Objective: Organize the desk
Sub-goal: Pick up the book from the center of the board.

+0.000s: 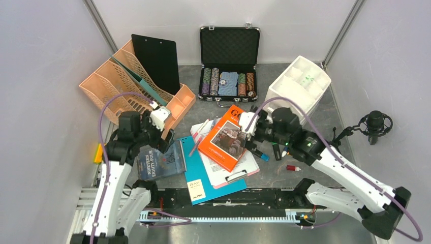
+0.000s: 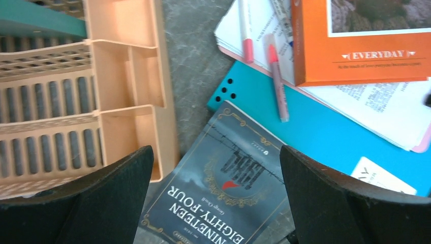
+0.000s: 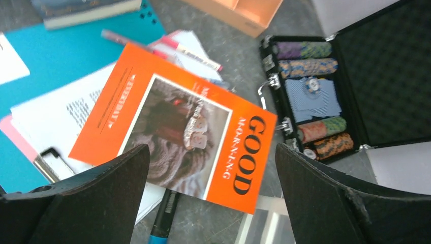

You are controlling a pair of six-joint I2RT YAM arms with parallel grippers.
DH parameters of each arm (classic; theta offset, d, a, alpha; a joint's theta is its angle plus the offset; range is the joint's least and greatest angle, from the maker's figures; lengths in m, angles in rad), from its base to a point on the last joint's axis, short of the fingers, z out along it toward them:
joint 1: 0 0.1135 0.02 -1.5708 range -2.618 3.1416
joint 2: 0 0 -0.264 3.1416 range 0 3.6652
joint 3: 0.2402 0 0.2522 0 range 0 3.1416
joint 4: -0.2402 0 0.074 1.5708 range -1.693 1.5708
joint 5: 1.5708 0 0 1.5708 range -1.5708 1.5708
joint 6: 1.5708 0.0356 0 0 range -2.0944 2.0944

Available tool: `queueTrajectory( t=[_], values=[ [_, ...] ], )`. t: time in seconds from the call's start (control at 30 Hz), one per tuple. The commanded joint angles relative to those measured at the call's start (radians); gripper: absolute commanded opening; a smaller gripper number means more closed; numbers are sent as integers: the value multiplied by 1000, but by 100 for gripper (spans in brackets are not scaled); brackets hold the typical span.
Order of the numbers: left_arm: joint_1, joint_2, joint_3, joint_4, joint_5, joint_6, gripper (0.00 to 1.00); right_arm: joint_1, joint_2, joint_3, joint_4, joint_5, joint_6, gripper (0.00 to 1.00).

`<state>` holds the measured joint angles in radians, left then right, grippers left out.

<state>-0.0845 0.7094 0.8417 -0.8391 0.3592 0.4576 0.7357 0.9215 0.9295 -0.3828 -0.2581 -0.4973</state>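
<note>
The dark grey desk [image 1: 193, 86] is strewn with stationery. My left gripper [image 2: 216, 152] hangs open above a dark "Nineteen Eighty-Four" book [image 2: 223, 198], which lies partly on a teal folder [image 2: 325, 132]. In the top view this gripper [image 1: 162, 136] is beside the peach file organizer [image 1: 127, 86]. My right gripper [image 3: 212, 148] is open over the right-hand corner of an orange "Good Morning" book [image 3: 173, 127]. That book [image 1: 226, 138] rests on a pink clipboard with papers [image 1: 239, 170]. Neither gripper holds anything.
An open black case of poker chips [image 1: 228, 61] stands at the back, with a white compartment box [image 1: 300, 84] to its right. Pink pens [image 2: 277, 81] lie on the papers. A black-and-blue marker [image 3: 162, 218] and a small red item [image 1: 293, 168] lie right of the clipboard. A microphone [image 1: 376, 124] stands far right.
</note>
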Motion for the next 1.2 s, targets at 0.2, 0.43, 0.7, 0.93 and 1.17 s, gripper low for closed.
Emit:
queueTrajectory(
  t=[0.2,0.43,0.7,0.93,1.17],
  values=[
    [-27,312,155,121,282,-86,100,93,-28,-299,98,233,-185,96],
    [-231,535,168,350,212,-221,100,93,-1,-431,163,353,-265,88],
    [-313,836,273,518,187,-402,100,92,78,-469,229,451,-248,82],
    [-315,997,376,525,282,-520,100,92,96,-509,291,568,-272,77],
    [-319,1087,439,510,304,-580,100,93,134,-536,371,578,-415,82]
  ],
)
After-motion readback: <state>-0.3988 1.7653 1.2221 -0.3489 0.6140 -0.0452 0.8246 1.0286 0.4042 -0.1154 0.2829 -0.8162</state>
